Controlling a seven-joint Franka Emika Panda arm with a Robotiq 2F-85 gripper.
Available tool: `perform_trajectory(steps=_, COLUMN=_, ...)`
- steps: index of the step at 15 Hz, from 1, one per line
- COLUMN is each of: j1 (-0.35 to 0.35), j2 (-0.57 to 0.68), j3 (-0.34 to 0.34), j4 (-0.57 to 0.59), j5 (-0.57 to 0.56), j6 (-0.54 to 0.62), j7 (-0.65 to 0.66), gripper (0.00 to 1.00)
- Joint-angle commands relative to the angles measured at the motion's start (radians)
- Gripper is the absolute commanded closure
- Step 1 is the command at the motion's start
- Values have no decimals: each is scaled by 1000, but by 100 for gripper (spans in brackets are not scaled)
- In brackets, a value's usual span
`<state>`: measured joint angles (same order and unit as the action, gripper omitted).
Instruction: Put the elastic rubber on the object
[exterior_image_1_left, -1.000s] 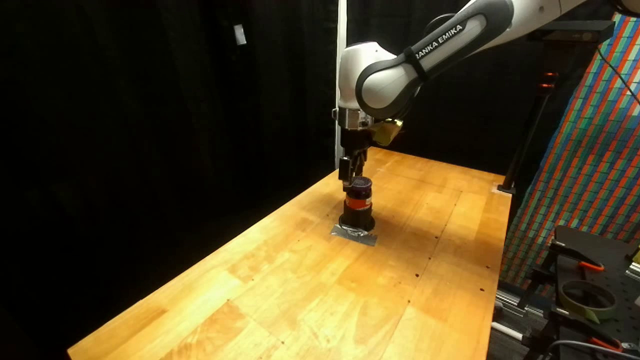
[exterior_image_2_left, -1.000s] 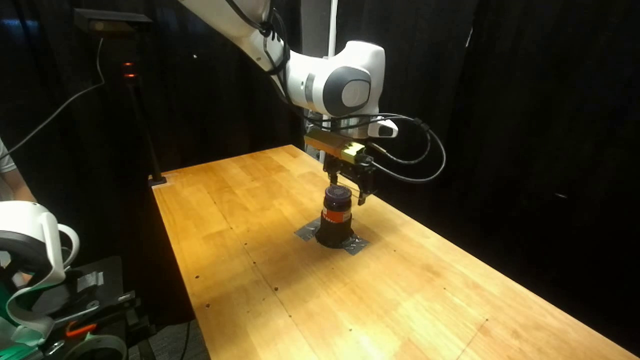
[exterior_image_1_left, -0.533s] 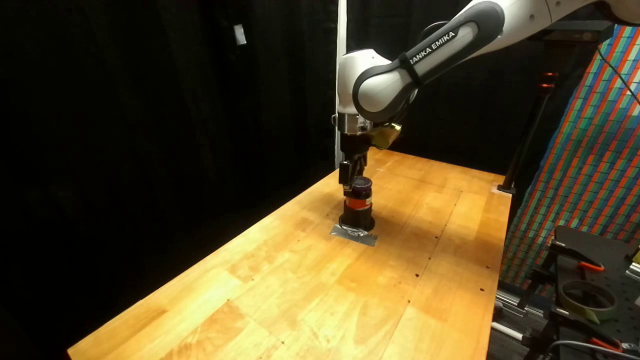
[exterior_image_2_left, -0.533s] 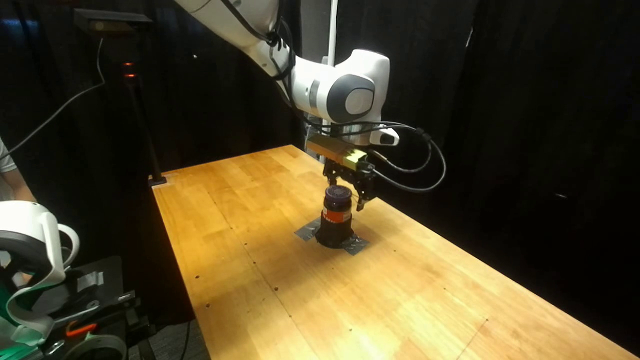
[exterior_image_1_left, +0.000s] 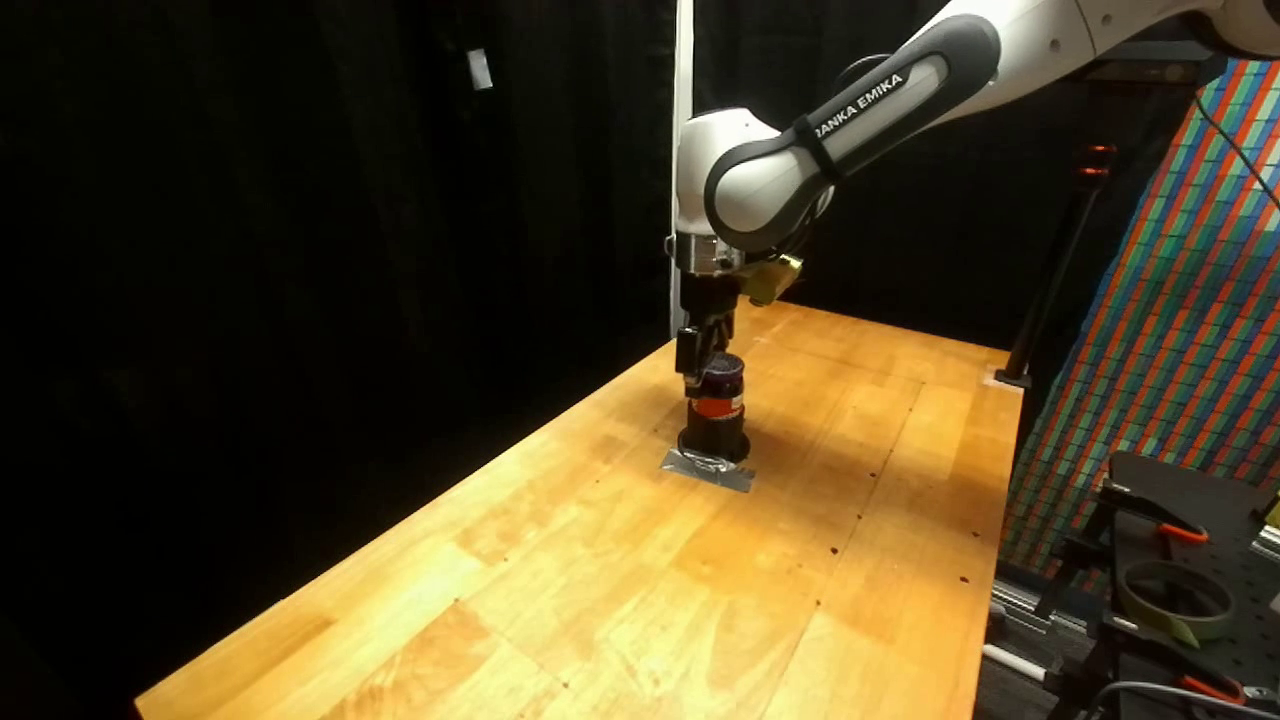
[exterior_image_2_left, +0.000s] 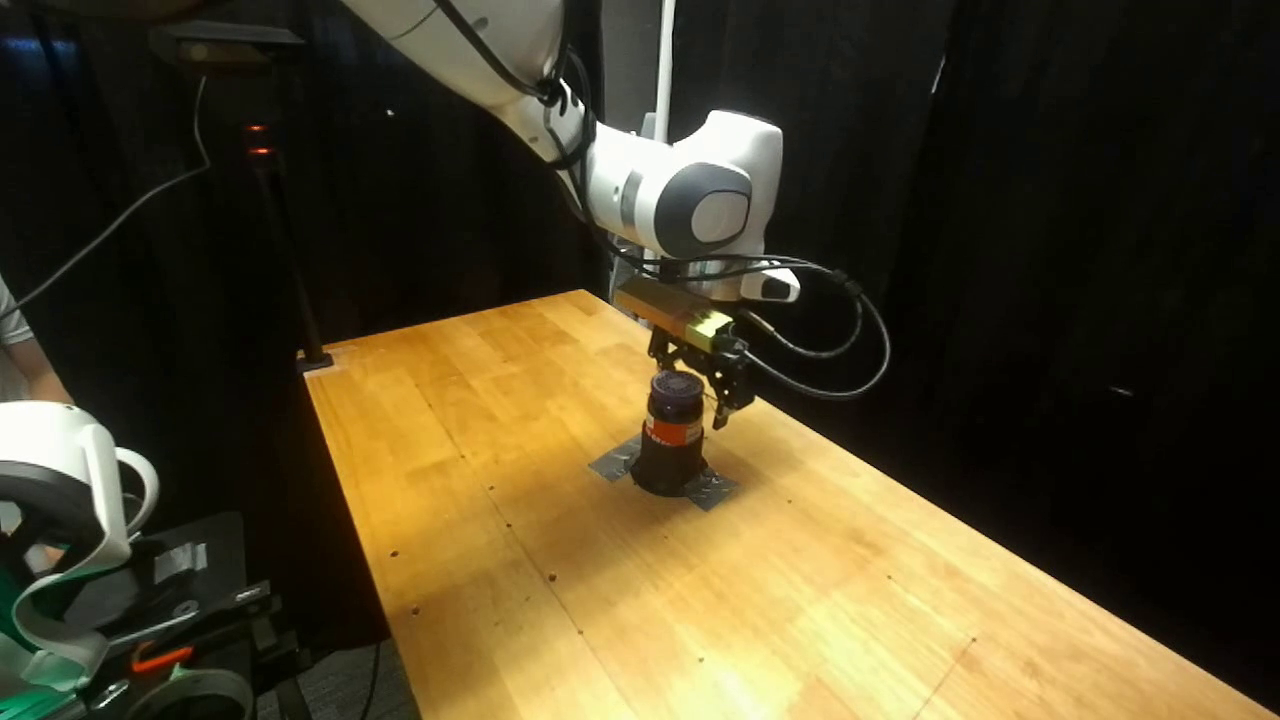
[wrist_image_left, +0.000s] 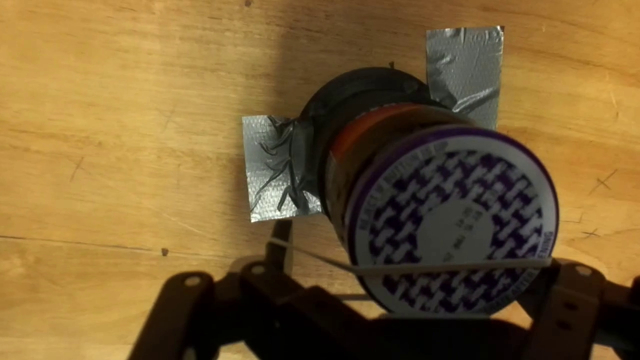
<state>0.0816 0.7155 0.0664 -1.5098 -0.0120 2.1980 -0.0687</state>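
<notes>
Holds elastic rubber (wrist_image_left: 450, 266) taut between parted fingers of the gripper (wrist_image_left: 410, 265), in wrist view across the jar (wrist_image_left: 445, 200), upright on the table (exterior_image_2_left: 820, 590) with wide margins to both long edges.

Black curtains (exterior_image_1_left: 350, 300) hang behind the long, honey-coloured wooden table (exterior_image_1_left: 640, 590); and over beside it there's a multicoloured chequered sheet (exterior_image_1_left: 1160, 300), with a round olive tape roll (exterior_image_1_left: 1217, 610) lying on a black perforated board (exterior_image_1_left: 1175, 485).
</notes>
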Motion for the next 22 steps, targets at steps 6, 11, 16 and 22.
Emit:
perform_trajectory(steps=6, j1=-26, j2=-25, j3=-6, j4=-50, j5=17, j6=-9, j7=0, gripper=0)
perform_trajectory(steps=11, j1=-51, j2=-120, j3=4, j4=-178, j5=54, j6=46, j7=-24, gripper=0)
perform_trajectory(steps=16, j1=-82, j2=-225, j3=33, j4=-336, j5=105, j6=128, j7=-83, gripper=0)
perform_trajectory(steps=22, j1=-129, j2=-358, j3=61, j4=-531, j5=173, j6=219, j7=-198, gripper=0)
